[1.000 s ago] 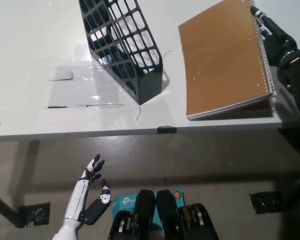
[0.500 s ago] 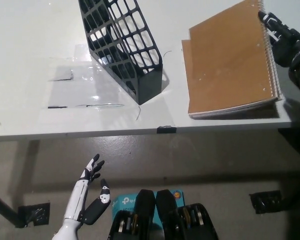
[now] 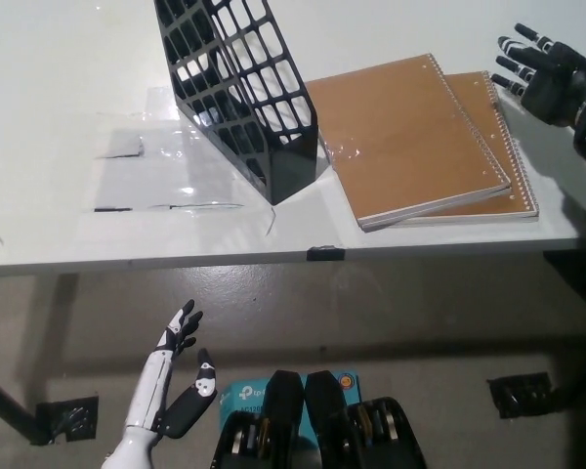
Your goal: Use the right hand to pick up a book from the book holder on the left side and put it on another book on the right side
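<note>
No legible writing is showing on the books; a teal box (image 3: 236,399) at the bottom centre is carrying small print, too small to read. A brown spiral-bound book (image 3: 405,137) is lying flat at centre right, overlapping a second book (image 3: 496,147) beneath it on the white bench (image 3: 68,88). The black lattice holder (image 3: 239,83) is standing tilted at upper centre, its top cut off. The right hand (image 3: 547,78), upper right, is holding nothing, fingers (image 3: 516,61) spread. The left hand (image 3: 171,376), lower left below the bench, is resting with its fingers apart.
</note>
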